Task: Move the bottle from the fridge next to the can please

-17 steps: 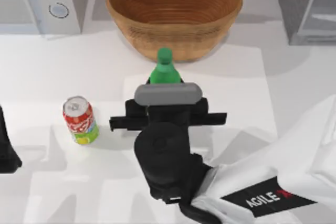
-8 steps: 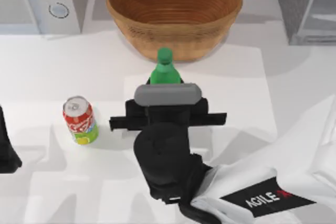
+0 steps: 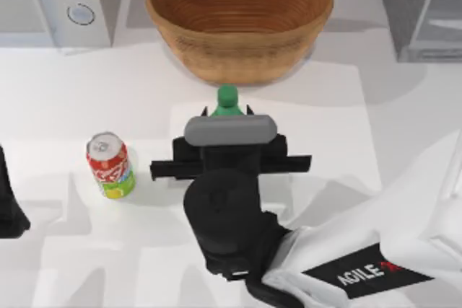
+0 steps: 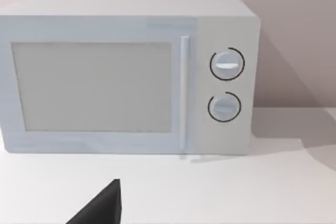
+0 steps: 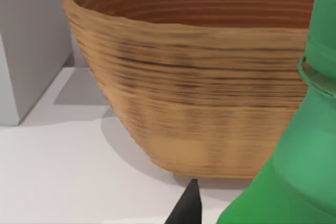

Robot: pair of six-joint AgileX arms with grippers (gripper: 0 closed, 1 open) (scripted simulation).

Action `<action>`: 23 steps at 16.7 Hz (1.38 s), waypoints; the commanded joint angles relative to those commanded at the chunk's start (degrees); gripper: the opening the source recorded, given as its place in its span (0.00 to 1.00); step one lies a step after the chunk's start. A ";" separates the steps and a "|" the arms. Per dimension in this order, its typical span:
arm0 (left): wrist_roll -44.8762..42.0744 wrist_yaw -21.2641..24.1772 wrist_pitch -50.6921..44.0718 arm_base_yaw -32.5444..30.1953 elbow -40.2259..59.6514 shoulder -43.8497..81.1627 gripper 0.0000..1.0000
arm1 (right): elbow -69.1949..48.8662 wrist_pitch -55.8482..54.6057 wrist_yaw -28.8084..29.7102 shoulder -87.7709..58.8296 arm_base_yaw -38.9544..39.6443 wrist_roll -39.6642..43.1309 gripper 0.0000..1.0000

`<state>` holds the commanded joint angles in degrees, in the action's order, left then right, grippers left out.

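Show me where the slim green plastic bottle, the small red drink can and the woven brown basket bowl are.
Slim green plastic bottle (image 3: 227,96): top view, on its green cap.
Small red drink can (image 3: 110,167): top view, on its red side.
Woven brown basket bowl (image 3: 238,55): top view, on its near outer wall.

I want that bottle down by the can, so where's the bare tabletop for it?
Bare white table lies between the small red drink can and the right gripper at the slim green plastic bottle. It is crowded behind, by the woven wooden bowl.
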<state>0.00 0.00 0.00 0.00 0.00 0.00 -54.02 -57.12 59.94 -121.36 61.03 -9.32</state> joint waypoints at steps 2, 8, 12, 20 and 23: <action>0.00 0.00 0.00 0.00 0.00 0.00 1.00 | 0.00 0.00 0.00 0.00 0.00 0.00 0.83; 0.00 0.00 0.00 0.00 0.00 0.00 1.00 | 0.00 0.00 0.00 0.00 0.00 0.00 1.00; 0.00 0.00 0.00 0.00 0.00 0.00 1.00 | 0.00 0.00 0.00 0.00 0.00 0.00 1.00; 0.00 0.00 0.00 0.00 0.00 0.00 1.00 | 3.37 0.29 4.06 2.12 4.10 -1.68 1.00; 0.00 0.00 0.00 0.00 0.00 0.00 1.00 | 3.16 0.34 3.93 1.86 3.83 -1.63 1.00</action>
<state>0.00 0.00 0.00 0.00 0.00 0.00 -50.86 -56.78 63.88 -119.50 64.86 -10.95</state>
